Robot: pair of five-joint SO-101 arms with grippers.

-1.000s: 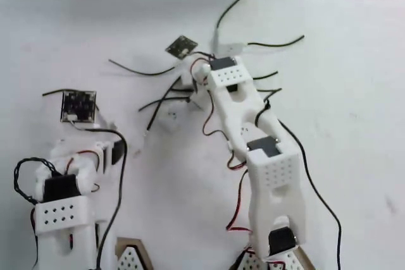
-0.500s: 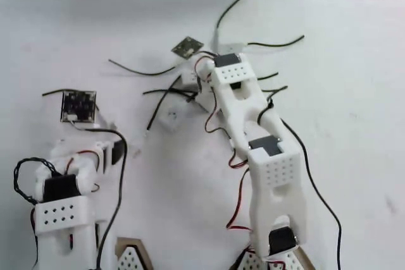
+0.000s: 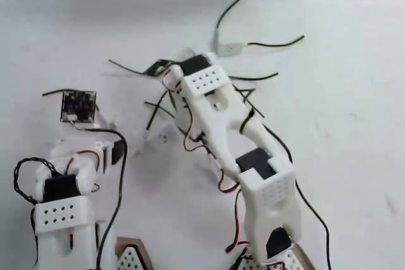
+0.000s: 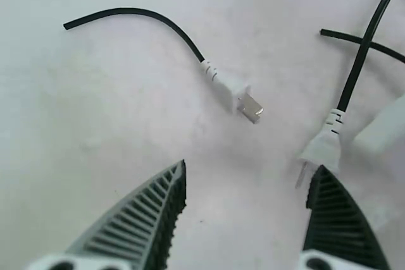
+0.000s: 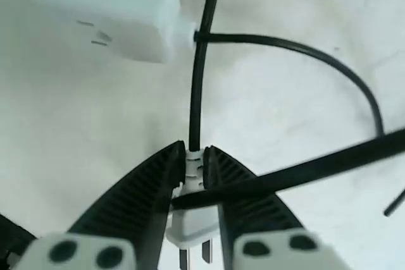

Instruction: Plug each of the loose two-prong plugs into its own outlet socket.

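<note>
**Item 1: held plug** (image 5: 192, 224). White two-prong body, clamped between the fingers of my right gripper (image 5: 195, 151). The prongs point back toward my wrist. Its black cord (image 5: 199, 80) runs ahead, toward the white outlet socket block (image 5: 107, 11) lying on the table (image 5: 76, 124). I judge it light, hard-shelled and smooth, so it is likely to twist in my grip if the springy cord drags. A second cord (image 5: 304, 169) lies across my fingers and could snag.

**Item 2: loose plug** (image 4: 235, 92). It lies flat on the table ahead of my left gripper (image 4: 250, 167), whose jaws stand wide apart with nothing between them. The best hold is probably on the flat sides of the white body, behind the prongs. The thin cord would only flex.

**Item 3: third plug** (image 4: 326, 147). It sits just beside one finger of my left gripper, prongs toward me. It looks the same make, so I would expect the same handling. Its cord crosses another, so it may tug when lifted.
</note>
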